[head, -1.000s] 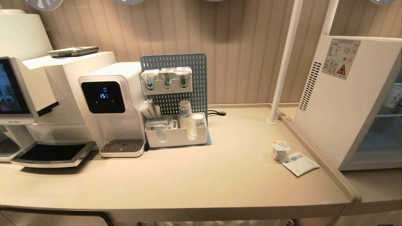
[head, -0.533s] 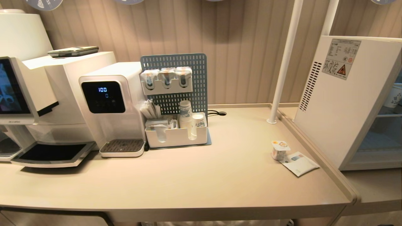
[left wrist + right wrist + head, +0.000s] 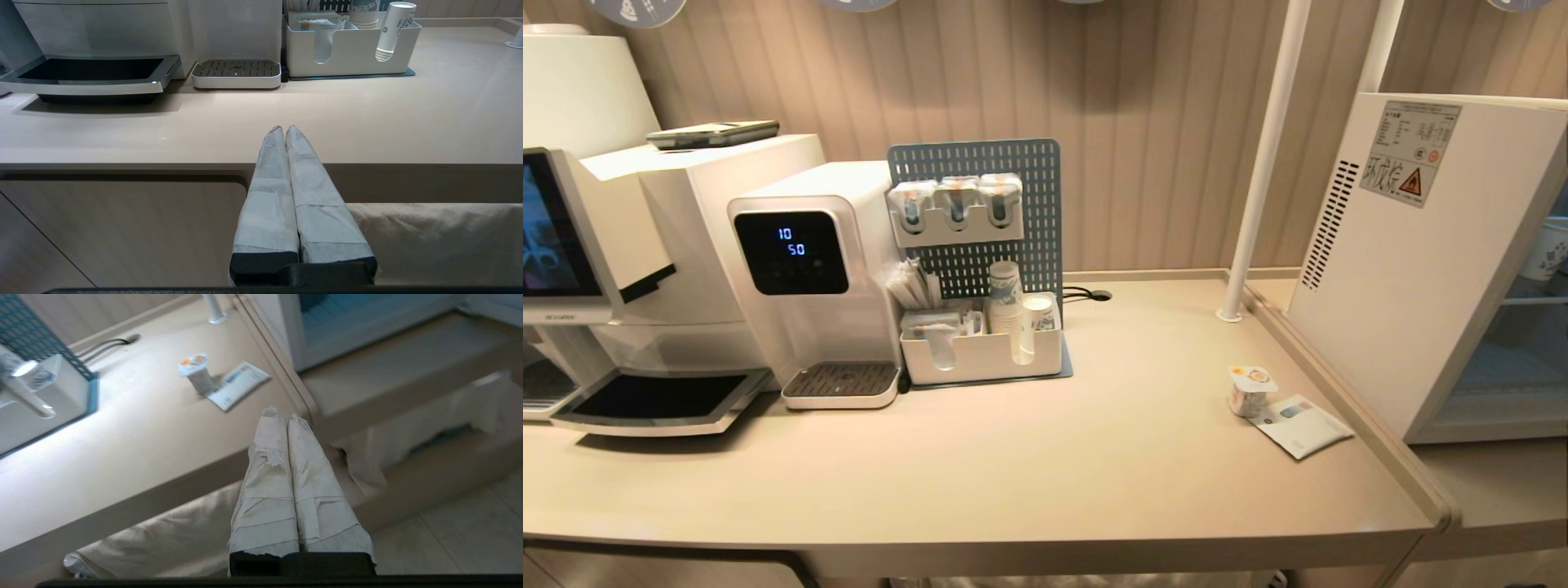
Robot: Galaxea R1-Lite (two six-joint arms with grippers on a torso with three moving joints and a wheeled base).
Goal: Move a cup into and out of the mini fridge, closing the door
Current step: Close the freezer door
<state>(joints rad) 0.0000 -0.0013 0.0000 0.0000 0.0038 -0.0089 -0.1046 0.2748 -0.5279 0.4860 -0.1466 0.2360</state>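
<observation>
Where counter ends, right tool short of cup

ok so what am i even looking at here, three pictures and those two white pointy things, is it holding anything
It is a two-armed robot at a drinks counter. One picture comes from its head, looking down at the counter. The other two come from cameras on its wrists. The pointy things are the taped fingers of the left gripper and the right gripper, both shut and holding nothing, in front of the counter's edge. On the counter stand a small cup with an orange-marked top, beside a flat packet, and an organiser with paper cups. The white mini fridge is on the right.
</observation>
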